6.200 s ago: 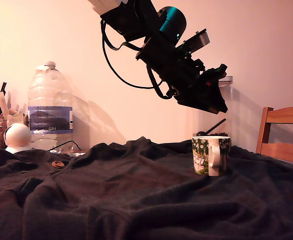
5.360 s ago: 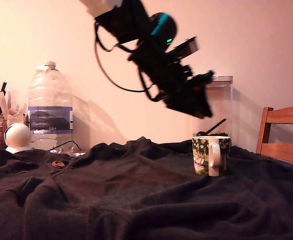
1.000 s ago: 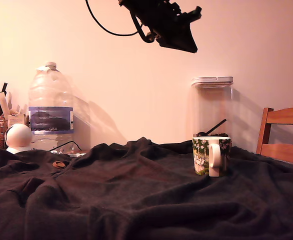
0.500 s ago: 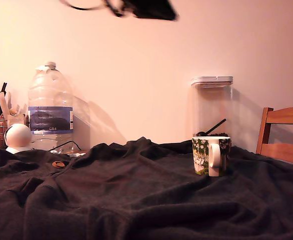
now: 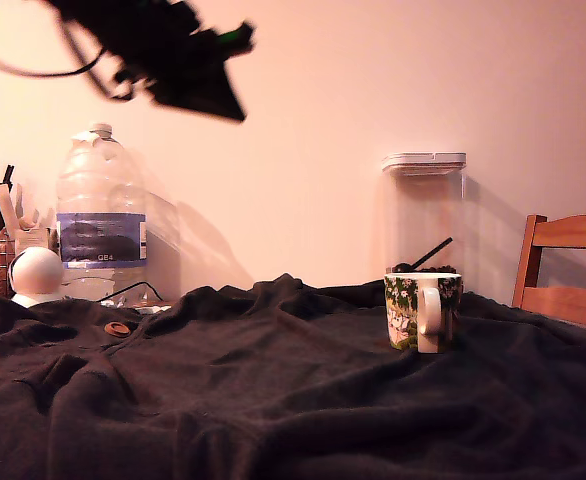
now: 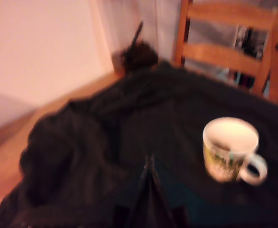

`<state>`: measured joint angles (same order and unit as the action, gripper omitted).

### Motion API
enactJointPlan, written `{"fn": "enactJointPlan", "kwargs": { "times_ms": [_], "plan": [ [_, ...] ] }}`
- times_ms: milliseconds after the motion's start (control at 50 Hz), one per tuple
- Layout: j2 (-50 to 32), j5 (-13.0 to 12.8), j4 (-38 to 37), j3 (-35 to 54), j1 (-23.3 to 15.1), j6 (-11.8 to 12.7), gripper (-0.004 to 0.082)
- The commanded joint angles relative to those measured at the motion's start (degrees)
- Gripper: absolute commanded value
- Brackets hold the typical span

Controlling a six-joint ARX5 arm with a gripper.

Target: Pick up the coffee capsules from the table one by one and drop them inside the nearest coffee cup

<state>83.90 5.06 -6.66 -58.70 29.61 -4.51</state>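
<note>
The pincer hangs high toward the exterior view's left, smeared by motion blur, its arm cut off by the frame's upper edge; in the wrist view its dark fingers look pressed together to a thin point with nothing between them, though that picture is soft too. Only one coffee capsule is visible, a small copper-brown disc lying on the wrinkled charcoal cloth of the table at the exterior view's left, just in front of a white ball-shaped object. One coffee cup stands upright well apart from it toward the exterior view's right, handle facing the camera; from the side its inside is hidden, and the wrist view shows a pale interior too blurred to tell what lies in it. Behind the cup rises one clear lidded canister with a dark stick leaning inside. One large water bottle stands by the wall, and a wooden chair is cut off at the exterior view's right edge.
</note>
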Motion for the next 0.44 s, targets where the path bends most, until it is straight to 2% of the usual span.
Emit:
{"fn": "enactJointPlan", "kwargs": {
  "times_ms": [0,260,320,420],
  "plan": [
    [-1.0,-0.3,-1.5,3.2,-0.8,1.0,-0.0020],
    [-1.6,-1.1,-3.7,11.5,-2.4,2.2,-0.0020],
    [-1.6,-1.1,-4.7,12.4,-2.5,3.0,-0.0020],
    [-1.6,-1.1,-5.4,12.7,-2.5,3.1,-0.0020]
  ]
}}
